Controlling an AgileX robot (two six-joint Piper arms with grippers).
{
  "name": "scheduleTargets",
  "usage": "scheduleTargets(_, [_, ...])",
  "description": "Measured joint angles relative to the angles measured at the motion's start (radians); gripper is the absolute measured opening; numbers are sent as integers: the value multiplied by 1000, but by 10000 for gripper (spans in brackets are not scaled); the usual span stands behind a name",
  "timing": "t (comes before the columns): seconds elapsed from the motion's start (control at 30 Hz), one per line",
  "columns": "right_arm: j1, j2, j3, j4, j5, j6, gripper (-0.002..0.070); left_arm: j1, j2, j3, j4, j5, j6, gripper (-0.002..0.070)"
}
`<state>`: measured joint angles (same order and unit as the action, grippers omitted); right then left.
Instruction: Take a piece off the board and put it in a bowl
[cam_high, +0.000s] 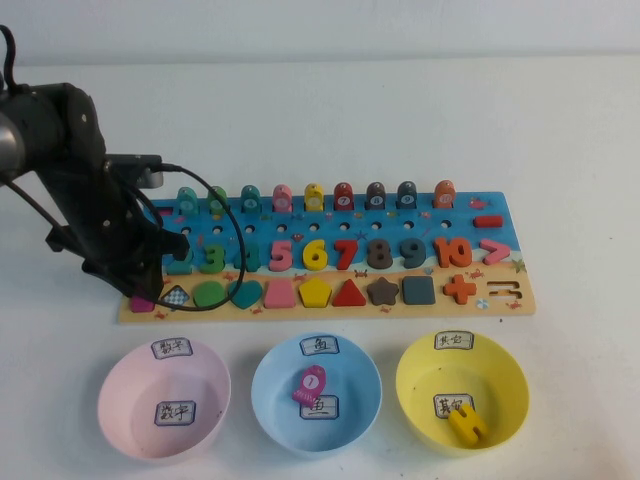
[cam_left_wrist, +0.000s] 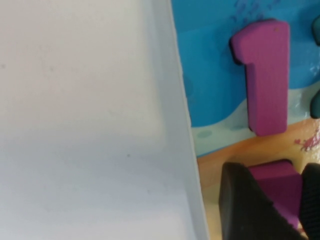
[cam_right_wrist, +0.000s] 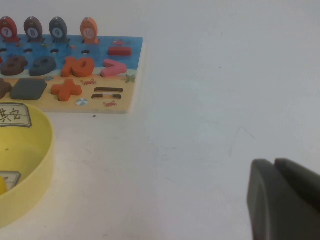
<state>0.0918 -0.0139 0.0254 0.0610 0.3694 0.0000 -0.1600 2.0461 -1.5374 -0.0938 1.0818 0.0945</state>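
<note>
The board (cam_high: 470, 215) lies across the middle of the table. The magenta-pink piece (cam_high: 141, 303) sits in the sandy strip at the board's left end. My left gripper (cam_high: 140, 290) is down on it. In the left wrist view the black fingers (cam_left_wrist: 240, 200) press both sides of the piece (cam_left_wrist: 280, 187), which still rests on the board (cam_left_wrist: 215, 75). The yellow bowl (cam_high: 420, 375) stands at the front right and holds a yellow piece (cam_high: 466, 424). My right gripper (cam_right_wrist: 275, 167) is shut and empty above bare table, right of the yellow bowl (cam_right_wrist: 35, 165).
A pink bowl (cam_high: 130, 380) stands front left. A light blue bowl (cam_high: 280, 390) in the middle holds a magenta fish piece (cam_high: 309, 384). A magenta number 1 (cam_left_wrist: 265, 80) lies just beyond the gripped piece. Pegs line the board's far edge.
</note>
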Motion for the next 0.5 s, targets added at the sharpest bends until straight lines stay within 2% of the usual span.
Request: scheduleTargets(0.5, [0,0,0,0,0,0,-17,-7,-46,8,-5,17,1,192])
